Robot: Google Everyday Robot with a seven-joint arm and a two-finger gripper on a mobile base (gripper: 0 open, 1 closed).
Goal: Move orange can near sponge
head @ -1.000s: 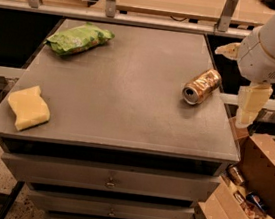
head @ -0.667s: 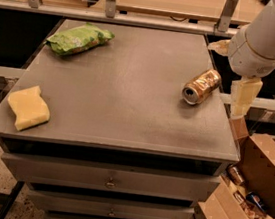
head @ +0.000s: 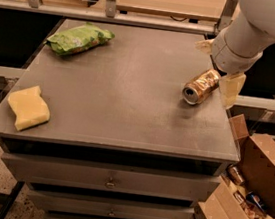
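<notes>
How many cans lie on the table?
1. The can lies on its side near the right edge of the table, with the gripper at its far end. The arm may hide another.

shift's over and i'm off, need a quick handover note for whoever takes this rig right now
Gripper: open, low over the table's right edge, at the far end of the orange can; nothing held.
Orange can: lying on its side at the right of the table, open end toward the camera.
Sponge: front-left corner, far from the can.
Green snack bag: back left, not part of the job.
Under way: approach to the can.
Left: grasp the can, carry it across, set it beside the sponge.
</notes>
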